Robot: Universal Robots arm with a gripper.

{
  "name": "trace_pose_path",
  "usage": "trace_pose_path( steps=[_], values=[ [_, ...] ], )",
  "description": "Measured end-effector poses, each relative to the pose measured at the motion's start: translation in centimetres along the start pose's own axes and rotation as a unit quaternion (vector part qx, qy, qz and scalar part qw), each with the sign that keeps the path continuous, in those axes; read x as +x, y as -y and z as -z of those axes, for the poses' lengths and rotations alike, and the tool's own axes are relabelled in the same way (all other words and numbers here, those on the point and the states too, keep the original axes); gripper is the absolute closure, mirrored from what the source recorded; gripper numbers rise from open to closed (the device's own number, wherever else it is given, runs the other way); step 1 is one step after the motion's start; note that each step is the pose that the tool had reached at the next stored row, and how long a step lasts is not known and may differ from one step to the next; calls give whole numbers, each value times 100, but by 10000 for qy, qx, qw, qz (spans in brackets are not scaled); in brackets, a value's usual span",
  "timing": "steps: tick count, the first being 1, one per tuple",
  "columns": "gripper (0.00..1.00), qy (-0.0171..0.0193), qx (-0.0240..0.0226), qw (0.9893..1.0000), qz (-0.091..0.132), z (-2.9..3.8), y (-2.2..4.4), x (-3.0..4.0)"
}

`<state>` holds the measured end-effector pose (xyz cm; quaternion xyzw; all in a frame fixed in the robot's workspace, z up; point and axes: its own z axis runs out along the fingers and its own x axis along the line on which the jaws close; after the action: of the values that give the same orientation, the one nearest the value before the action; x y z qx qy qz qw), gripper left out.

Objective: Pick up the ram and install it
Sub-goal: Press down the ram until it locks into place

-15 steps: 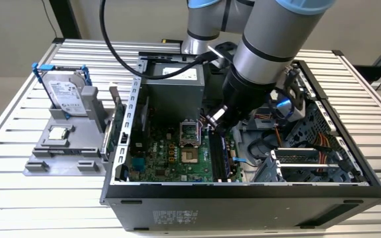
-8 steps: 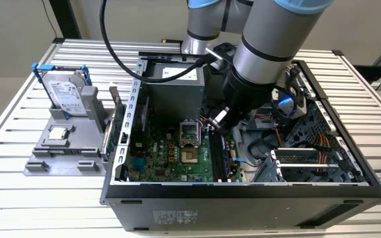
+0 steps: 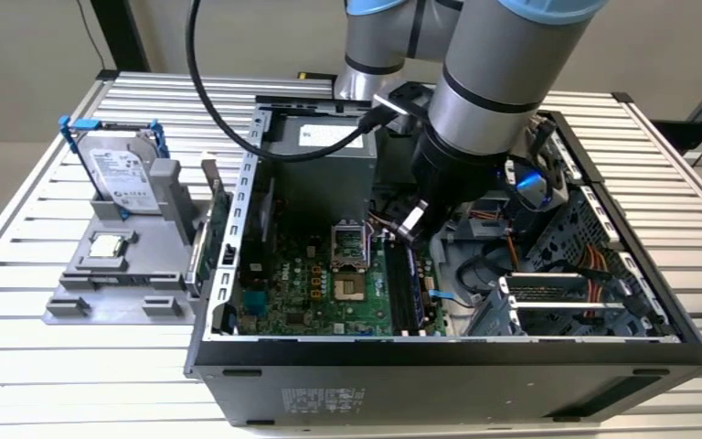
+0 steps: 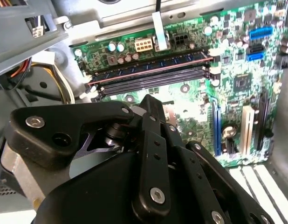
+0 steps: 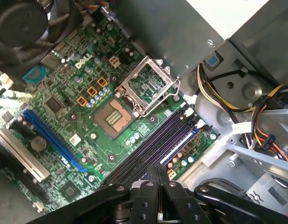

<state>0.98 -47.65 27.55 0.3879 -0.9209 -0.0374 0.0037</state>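
The gripper point(image 5: 159, 175) hung inside the open computer case point(image 3: 643, 352) with its two fingers point(image 5: 152, 186) clenched together, and nothing could be seen clamped between them. Just beyond the fingertips lay the bank of memory slots point(image 5: 153, 149) on the motherboard point(image 5: 65, 93). The ram point(image 4: 153, 64) appeared to sit upright in the outermost slot, its row of dark chips facing the camera in the second wrist view. Its long axis ran along the slots, across the line of the gripper's closed fingers. In the exterior view the gripper point(image 3: 409, 229) stood directly over the slots' far end, well apart from the hard drive point(image 3: 122, 174) on the tabletop point(image 3: 34, 366).
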Motion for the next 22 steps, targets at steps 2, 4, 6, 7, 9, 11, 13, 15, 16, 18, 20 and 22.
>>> trace_pose_path(
  steps=[2,4,6,7,9,11,13,15,16,18,20,22],
  values=[
    [100,7,12,9999,101,0,1,0],
    [100,11,17,9998,205,0,0,0],
    [100,11,18,9995,306,0,0,0],
    [100,12,18,9994,357,0,0,0],
    [100,13,17,9990,450,-1,0,-1],
    [100,16,16,9985,538,0,1,-1],
    [100,21,10,9981,613,1,1,-1],
    [100,27,14,9976,687,-1,1,-2],
    [100,30,19,9974,718,-1,2,-2],
    [100,31,20,9969,780,0,2,-1],
    [100,32,19,9965,835,0,1,-1],
    [100,30,17,9961,887,0,1,-1]
  ],
)
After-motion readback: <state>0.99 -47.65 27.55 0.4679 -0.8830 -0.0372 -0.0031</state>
